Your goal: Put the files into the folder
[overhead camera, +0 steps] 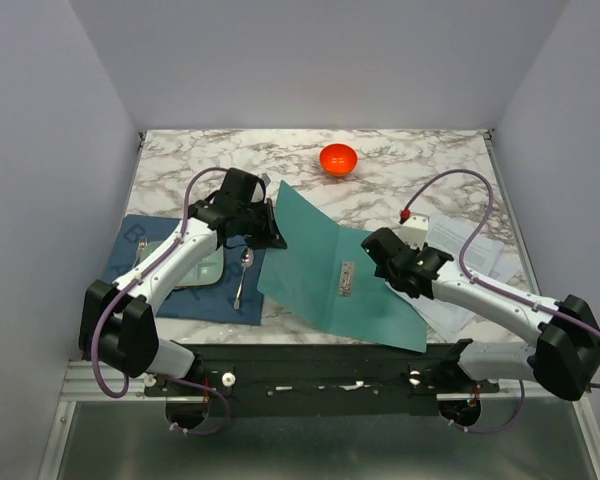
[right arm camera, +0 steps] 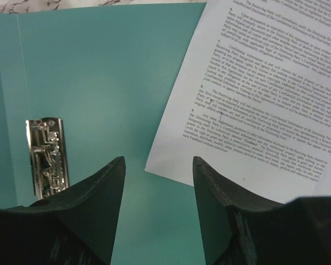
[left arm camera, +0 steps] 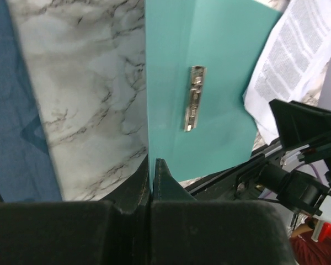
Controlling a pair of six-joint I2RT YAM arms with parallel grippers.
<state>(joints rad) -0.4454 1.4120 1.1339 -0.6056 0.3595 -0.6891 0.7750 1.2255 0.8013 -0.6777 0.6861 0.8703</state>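
Observation:
The teal folder (overhead camera: 325, 270) lies open in the middle of the table, its metal clip (overhead camera: 347, 278) showing on the flat half. My left gripper (overhead camera: 271, 226) is shut on the edge of the folder's raised left cover (left arm camera: 209, 66), which stands edge-on between the jaws. The files (overhead camera: 472, 262), white printed sheets, lie to the right, their left corner overlapping the folder (right arm camera: 110, 83). My right gripper (right arm camera: 159, 165) hovers open above the folder's right part, just short of the corner of the files (right arm camera: 265, 94). Nothing is between its fingers.
A red bowl (overhead camera: 338, 158) sits at the back centre. On the left, a dark blue mat (overhead camera: 140, 262) holds a pale green tray (overhead camera: 202, 268) and a spoon (overhead camera: 242, 272) under the left arm.

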